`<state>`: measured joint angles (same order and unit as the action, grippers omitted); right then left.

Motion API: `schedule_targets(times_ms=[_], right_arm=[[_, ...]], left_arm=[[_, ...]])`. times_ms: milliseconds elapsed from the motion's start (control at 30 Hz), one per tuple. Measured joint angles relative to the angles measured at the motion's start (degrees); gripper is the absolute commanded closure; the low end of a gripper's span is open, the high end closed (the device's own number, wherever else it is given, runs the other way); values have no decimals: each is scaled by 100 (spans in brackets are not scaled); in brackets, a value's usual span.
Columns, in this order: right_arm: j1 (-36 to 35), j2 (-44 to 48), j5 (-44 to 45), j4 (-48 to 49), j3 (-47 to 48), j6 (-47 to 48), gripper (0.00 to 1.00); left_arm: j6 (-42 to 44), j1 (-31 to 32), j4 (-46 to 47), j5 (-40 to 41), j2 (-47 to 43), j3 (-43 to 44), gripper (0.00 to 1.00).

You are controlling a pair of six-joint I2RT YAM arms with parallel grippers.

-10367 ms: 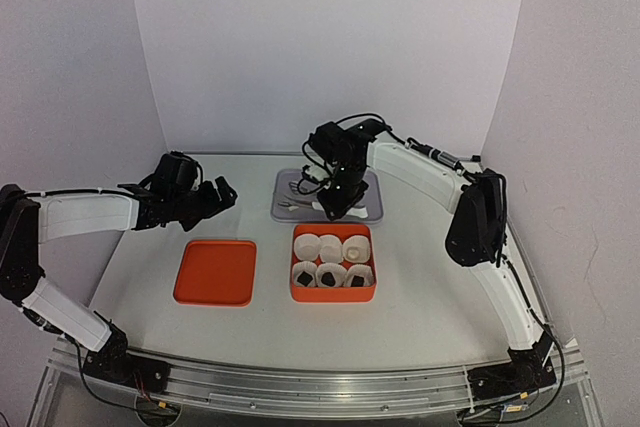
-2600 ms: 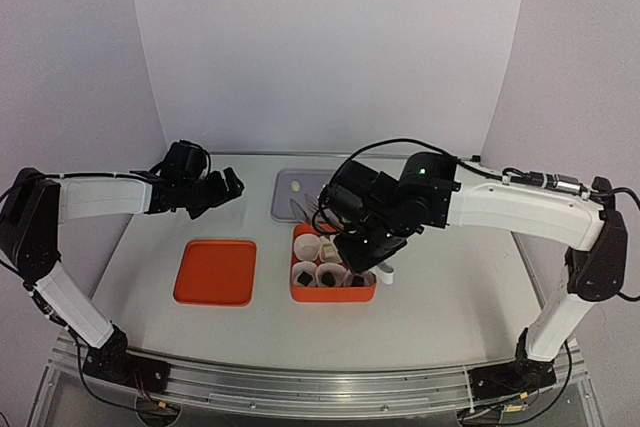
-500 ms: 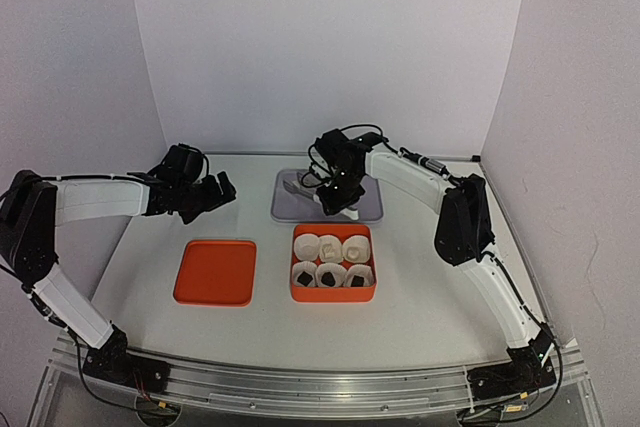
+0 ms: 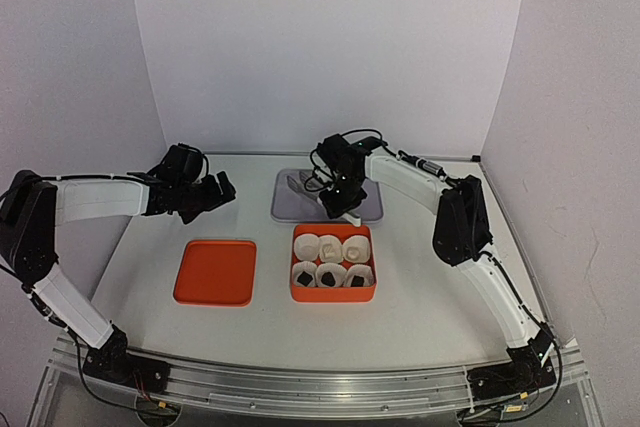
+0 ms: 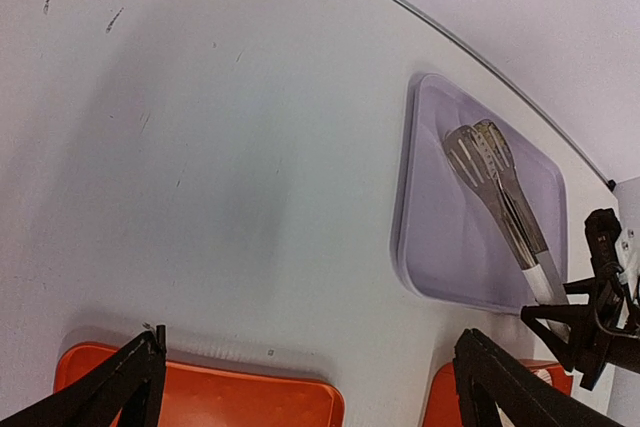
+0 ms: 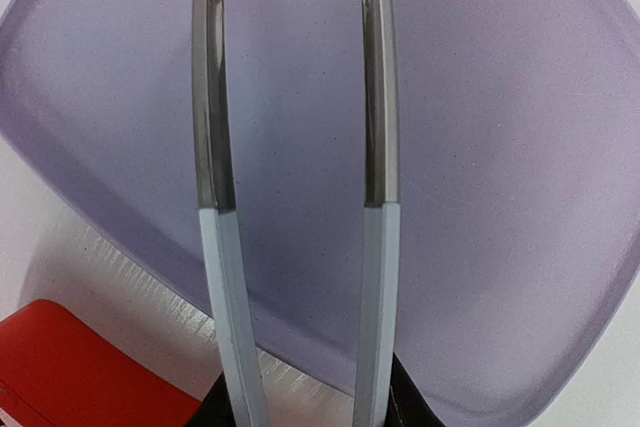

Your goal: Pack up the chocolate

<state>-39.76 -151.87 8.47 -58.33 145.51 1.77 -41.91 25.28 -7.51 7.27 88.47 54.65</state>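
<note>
Left claw [image 4: 222, 190] gapes wide, empty, above the counter [image 4: 420, 287]. Right claw [image 4: 338, 201], partly closed, grips the tongs [image 5: 500, 197] by their white handles. Nearest, the orange box [image 4: 333, 297] holds six cups [image 4: 318, 245] containing the chocolate [image 4: 327, 276]; the lid [image 4: 215, 272] lies left. Farther, the tongs reach over the purple tray [image 5: 440, 247].

tongs [image 5: 497, 192] on tray [image 5: 440, 237] | box [image 4: 333, 297] before tray, chocolate [image 4: 327, 274] seemingly inside | lid [image 4: 214, 272] left of box

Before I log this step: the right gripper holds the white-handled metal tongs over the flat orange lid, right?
No: the right gripper holds the white-handled metal tongs over the lilac plastic tray, not the flat orange lid. The right wrist view shows it.
</note>
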Motion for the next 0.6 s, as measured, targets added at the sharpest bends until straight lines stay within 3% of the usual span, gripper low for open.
schedule_targets(times_ms=[367,600], right_arm=[[24,-18,51,0,0,3,76],[25,-18,80,0,0,40,89]], left_arm=[[0,-12,1,1,0,0,0],[0,-22,2,26,0,-2,0]])
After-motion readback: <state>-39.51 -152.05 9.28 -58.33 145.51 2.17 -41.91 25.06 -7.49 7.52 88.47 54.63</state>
